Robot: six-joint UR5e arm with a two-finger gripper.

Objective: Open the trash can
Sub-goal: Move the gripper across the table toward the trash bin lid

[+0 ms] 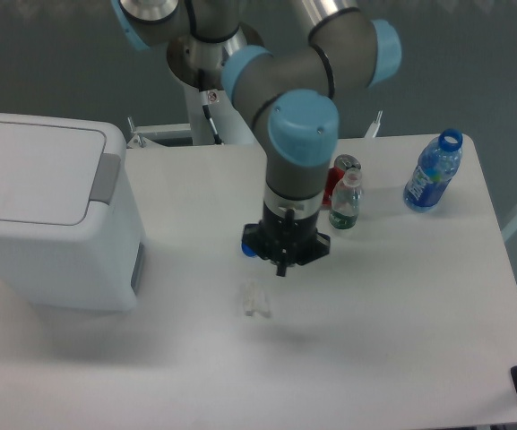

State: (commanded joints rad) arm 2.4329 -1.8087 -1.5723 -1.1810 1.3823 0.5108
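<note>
The trash can (52,242) is a large white bin on the left of the table. Its flat lid (30,170) lies shut, with a grey push tab (106,177) on the right edge and a grey slot (138,267) on the side. My gripper (283,265) hangs over the middle of the table, well right of the bin and touching nothing. It points down and is seen from its broad side, with its fingers shut together.
A blue cap (248,248) peeks out at the gripper's left edge. A small clear piece (255,301) lies below it. A red can (339,179), a small bottle (345,204) and a blue bottle (433,172) stand at the back right.
</note>
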